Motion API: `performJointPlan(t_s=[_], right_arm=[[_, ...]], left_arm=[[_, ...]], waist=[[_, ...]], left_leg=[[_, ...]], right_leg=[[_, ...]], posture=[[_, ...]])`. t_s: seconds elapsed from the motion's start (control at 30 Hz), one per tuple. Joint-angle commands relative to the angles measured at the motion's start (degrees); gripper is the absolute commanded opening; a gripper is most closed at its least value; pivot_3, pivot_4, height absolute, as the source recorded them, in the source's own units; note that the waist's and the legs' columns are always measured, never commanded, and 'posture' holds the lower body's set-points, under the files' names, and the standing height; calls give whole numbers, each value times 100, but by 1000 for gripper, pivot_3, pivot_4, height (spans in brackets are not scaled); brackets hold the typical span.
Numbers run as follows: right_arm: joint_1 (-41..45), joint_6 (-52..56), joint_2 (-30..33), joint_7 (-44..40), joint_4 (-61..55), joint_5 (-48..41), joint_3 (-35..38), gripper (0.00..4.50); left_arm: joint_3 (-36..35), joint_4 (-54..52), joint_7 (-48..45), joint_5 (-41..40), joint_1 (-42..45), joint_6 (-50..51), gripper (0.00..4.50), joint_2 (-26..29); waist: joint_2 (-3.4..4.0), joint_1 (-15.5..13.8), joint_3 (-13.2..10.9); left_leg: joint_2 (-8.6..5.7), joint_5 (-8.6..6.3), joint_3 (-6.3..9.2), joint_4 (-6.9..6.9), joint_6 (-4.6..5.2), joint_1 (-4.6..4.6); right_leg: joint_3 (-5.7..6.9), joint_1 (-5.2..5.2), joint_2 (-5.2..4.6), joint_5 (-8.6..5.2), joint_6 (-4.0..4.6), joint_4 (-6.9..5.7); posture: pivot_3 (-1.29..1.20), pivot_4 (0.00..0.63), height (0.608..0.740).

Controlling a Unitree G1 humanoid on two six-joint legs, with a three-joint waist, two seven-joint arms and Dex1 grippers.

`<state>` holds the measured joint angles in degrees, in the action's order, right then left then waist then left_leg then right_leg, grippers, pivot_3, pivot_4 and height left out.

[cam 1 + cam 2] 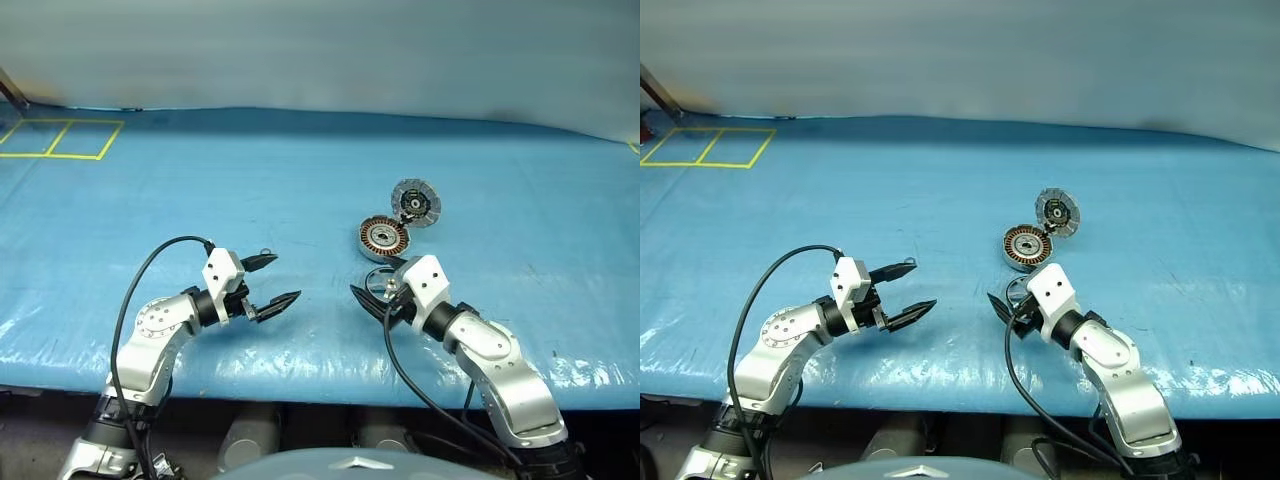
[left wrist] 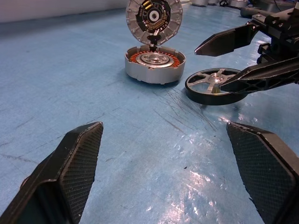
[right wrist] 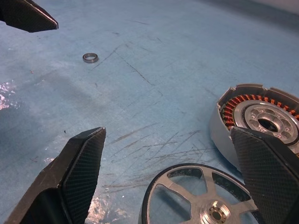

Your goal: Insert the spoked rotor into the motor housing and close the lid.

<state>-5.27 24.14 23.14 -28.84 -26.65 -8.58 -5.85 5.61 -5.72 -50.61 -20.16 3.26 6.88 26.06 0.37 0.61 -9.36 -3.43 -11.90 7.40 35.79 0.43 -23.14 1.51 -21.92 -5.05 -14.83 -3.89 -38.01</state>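
The motor housing (image 1: 383, 238), a silver puck with copper windings, sits on the blue table right of centre. Its lid (image 1: 416, 203) stands hinged upright behind it, segmented inner face showing. The spoked rotor (image 2: 215, 85) lies flat on the table just in front of the housing, partly hidden in the head views by my right gripper (image 1: 368, 296). That gripper is open and empty, its fingers low over the rotor's near side. My left gripper (image 1: 272, 282) is open and empty too, farther left, pointing across at the rotor and housing.
A small metal ring (image 3: 90, 57) lies on the table near the left gripper's far finger. Yellow tape squares (image 1: 60, 138) mark the far left corner. The table's front edge (image 1: 320, 385) runs just below both arms.
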Motion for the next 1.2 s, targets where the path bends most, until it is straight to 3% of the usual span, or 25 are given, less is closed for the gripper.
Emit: performJointPlan(t_s=[0.03,1.2], right_arm=[[98,8,61,-37,-243,-54,16,4490],[172,2,102,107,-177,14,27,4490]], left_arm=[[-25,-216,-24,-4,17,-100,4500,-9],[-58,-259,93,-3,79,-164,4500,-116]], waist=[[0,0,0],[-1,1,-1]], left_leg=[[0,0,0,0,0,0],[0,0,-1,0,0,-1]], right_leg=[[0,0,0,0,0,0],[0,-1,0,1,-1,0]], posture=[[0,150,740],[0,150,740]])
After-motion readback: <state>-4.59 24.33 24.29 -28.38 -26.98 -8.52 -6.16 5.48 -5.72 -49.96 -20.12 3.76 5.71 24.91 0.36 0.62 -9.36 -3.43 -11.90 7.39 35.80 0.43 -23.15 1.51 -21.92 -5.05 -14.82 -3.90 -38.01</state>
